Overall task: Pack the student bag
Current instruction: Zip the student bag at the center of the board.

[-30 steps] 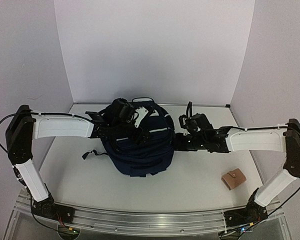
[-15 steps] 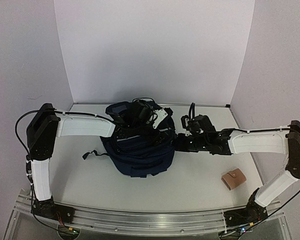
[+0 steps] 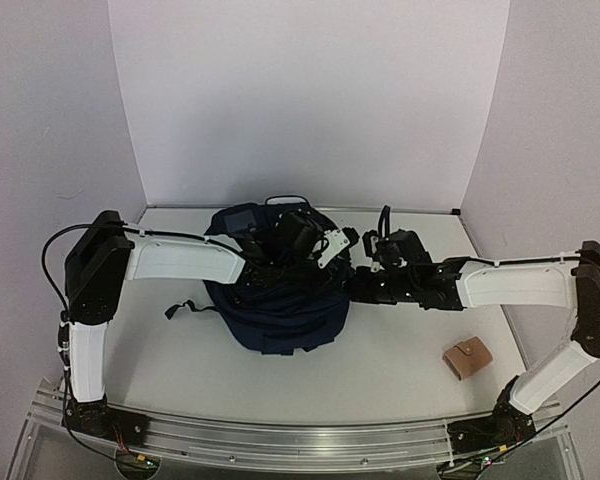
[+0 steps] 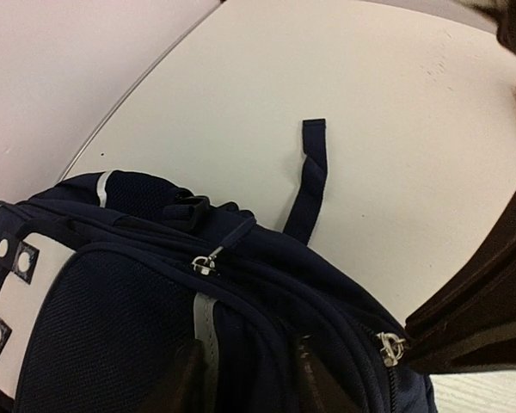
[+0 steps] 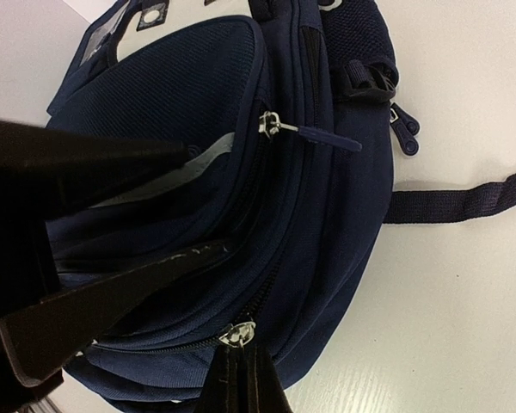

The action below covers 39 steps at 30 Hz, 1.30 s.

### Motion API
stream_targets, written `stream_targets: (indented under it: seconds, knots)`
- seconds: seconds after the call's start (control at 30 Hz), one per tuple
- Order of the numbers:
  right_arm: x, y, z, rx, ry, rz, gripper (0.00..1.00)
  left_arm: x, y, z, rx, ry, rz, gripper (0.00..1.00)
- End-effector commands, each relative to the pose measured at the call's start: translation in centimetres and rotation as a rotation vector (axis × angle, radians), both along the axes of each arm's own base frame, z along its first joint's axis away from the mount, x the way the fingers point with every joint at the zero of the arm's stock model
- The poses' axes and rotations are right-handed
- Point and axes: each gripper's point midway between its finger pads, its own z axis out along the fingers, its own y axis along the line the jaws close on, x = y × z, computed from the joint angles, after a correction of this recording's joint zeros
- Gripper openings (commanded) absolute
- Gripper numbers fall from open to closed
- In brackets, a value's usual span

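The student bag [image 3: 275,305], dark navy with grey stripes and white patches, lies in the middle of the table. My left gripper [image 3: 318,265] reaches over its top. In the left wrist view its fingers [image 4: 189,379] press into the fabric on either side of a fold beside the grey stripe [image 4: 205,323], with the left gripper [image 4: 251,379] still open. My right gripper [image 5: 241,357] is at the bag's right side, shut on a silver zipper pull [image 5: 239,333]. A second zipper pull [image 5: 271,123] sits higher on the bag [image 5: 198,95].
A small tan wallet [image 3: 467,358] lies on the table at the right, near the right arm's base. A loose dark strap [image 3: 185,308] trails left from the bag, and another strap [image 5: 460,205] shows in the right wrist view. White walls enclose the table on three sides.
The left arm has swung right across the top of the bag and its jaws have narrowed onto the fabric. The right arm has held its place on the zipper pull.
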Motion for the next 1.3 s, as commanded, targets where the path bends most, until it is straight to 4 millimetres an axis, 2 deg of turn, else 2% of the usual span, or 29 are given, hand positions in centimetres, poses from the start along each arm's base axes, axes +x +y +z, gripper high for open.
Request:
stream_targets:
  seconds: [0.0, 0.07, 0.23, 0.4, 0.5, 0.57, 0.7, 0.83, 1.0, 1.27]
  knots:
    - [0.4, -0.2, 2.9, 0.062, -0.050, -0.028, 0.00, 1.3, 0.7, 1.7, 0.009, -0.136, 0.086, 0.16]
    - [0.2, -0.5, 3.5, 0.068, -0.055, -0.032, 0.00, 0.6, 0.7, 1.9, 0.004, -0.158, 0.077, 0.01]
    - [0.5, -2.9, 2.8, -0.016, -0.065, -0.099, 0.00, -0.7, 2.0, 3.0, -0.043, -0.137, 0.087, 0.00]
    - [1.3, -3.8, 1.9, -0.036, -0.045, -0.081, 0.00, -3.3, 3.2, 4.7, -0.129, -0.057, 0.047, 0.00]
    - [1.7, -3.0, 2.5, -0.034, -0.059, -0.015, 0.00, -4.8, 3.9, 5.4, -0.141, 0.000, 0.012, 0.00]
    - [1.7, -2.1, 3.3, -0.021, -0.073, 0.041, 0.00, -6.1, 4.6, 4.9, -0.120, 0.055, -0.011, 0.00]
    - [2.4, -1.4, 4.3, -0.021, -0.104, 0.101, 0.00, -8.1, 5.9, 5.4, -0.131, 0.107, -0.051, 0.00]
    - [3.9, -1.7, 3.9, -0.027, -0.103, 0.115, 0.00, -9.8, 7.1, 6.1, -0.147, 0.157, -0.077, 0.00]
    - [5.7, -0.4, 3.5, -0.010, -0.126, 0.146, 0.00, -11.7, 7.8, 7.2, -0.177, 0.221, -0.115, 0.00]
    - [9.4, 1.3, 2.5, 0.035, -0.176, 0.127, 0.00, -12.7, 8.7, 7.8, -0.194, 0.252, -0.118, 0.00]
